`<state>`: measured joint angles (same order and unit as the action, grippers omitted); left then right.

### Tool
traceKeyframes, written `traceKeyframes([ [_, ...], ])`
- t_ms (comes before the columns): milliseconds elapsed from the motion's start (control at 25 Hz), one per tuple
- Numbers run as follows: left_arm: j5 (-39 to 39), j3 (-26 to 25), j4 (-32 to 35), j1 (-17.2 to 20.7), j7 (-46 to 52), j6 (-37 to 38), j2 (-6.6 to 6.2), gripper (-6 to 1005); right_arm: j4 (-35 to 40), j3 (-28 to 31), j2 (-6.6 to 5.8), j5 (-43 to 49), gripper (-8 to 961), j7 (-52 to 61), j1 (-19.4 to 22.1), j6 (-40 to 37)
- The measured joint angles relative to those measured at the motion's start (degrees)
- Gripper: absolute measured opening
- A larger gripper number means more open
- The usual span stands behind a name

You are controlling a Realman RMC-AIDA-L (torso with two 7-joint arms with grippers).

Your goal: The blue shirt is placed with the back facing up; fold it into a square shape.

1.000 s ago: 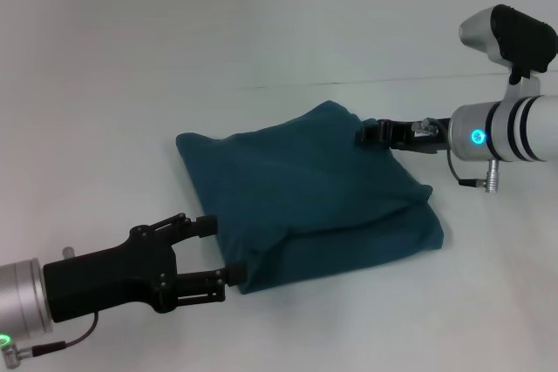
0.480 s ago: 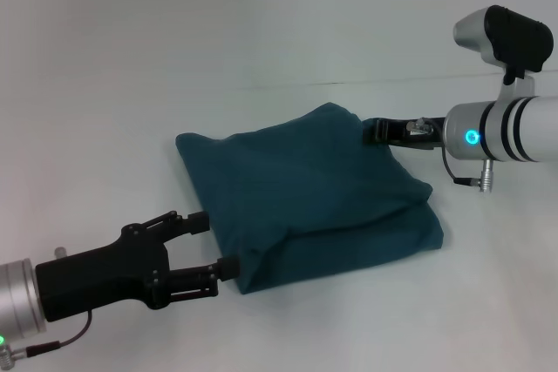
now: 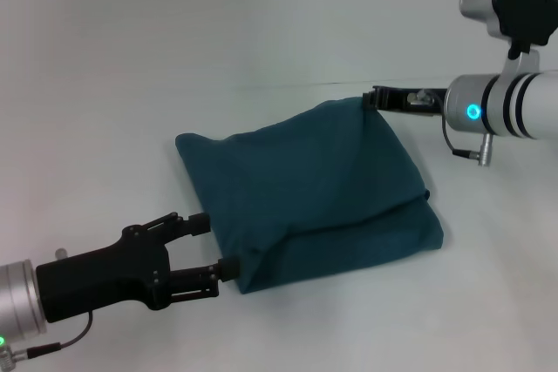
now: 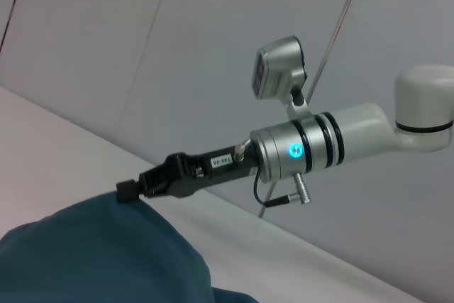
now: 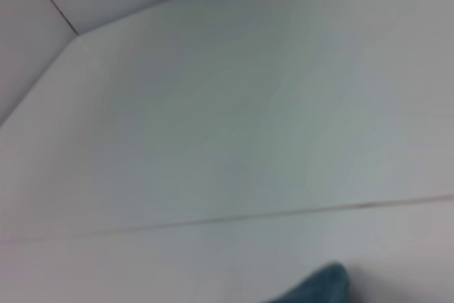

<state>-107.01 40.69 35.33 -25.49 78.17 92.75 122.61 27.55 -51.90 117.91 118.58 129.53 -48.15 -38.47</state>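
Observation:
The blue shirt (image 3: 305, 185) lies on the white table folded into a rough, puffy square, plain side up. My left gripper (image 3: 214, 244) is at the shirt's near left corner. It stands open, its fingertips (image 3: 228, 267) right at the cloth's edge with nothing held between them. My right gripper (image 3: 373, 96) is at the far right corner, level with the top of the cloth, and the cloth's corner is pinched in it. The left wrist view shows the right gripper (image 4: 128, 191) side-on holding the shirt (image 4: 99, 253). A tip of the shirt (image 5: 319, 285) shows in the right wrist view.
The white table (image 3: 261, 41) spreads out on all sides of the shirt, with a faint seam line (image 3: 279, 84) running behind it. Only the two arms rise above the surface.
My right gripper has risen with the shirt's far right corner held in it. The left gripper has drawn back slightly from the near corner. The rest of the shirt has kept its shape.

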Motion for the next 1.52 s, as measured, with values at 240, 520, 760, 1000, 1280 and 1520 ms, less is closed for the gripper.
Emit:
traceKeyframes([
  [240,0.08,-0.65,-0.01,0.00,0.43,0.27,0.04,949,1.23,-0.15,-0.36,0.07,12,-0.07,-0.02,-0.03],
  [520,0.12,-1.37,0.00,0.08,0.89,0.40,0.26,949,0.74,-0.25,-0.20,0.25,19,-0.26,1.16,0.23],
  [760,0.14,-1.41,-0.01,0.09,0.95,0.43,0.37,949,1.98,0.22,0.10,-0.14,96,-0.77,4.11,-0.24],
  [1000,0.14,-1.34,0.00,0.12,0.95,0.47,0.35,949,6.32,4.87,-1.85,-1.21,207,-0.24,8.62,-11.40],
  [1280,0.14,-1.08,-0.06,0.18,0.94,0.50,0.40,949,7.25,7.72,-6.19,-1.29,472,4.85,11.76,-28.66],
  [1520,0.10,-1.15,-0.68,0.18,0.81,0.50,0.43,949,7.32,7.85,-8.39,-1.16,687,10.29,13.35,-36.20],
])
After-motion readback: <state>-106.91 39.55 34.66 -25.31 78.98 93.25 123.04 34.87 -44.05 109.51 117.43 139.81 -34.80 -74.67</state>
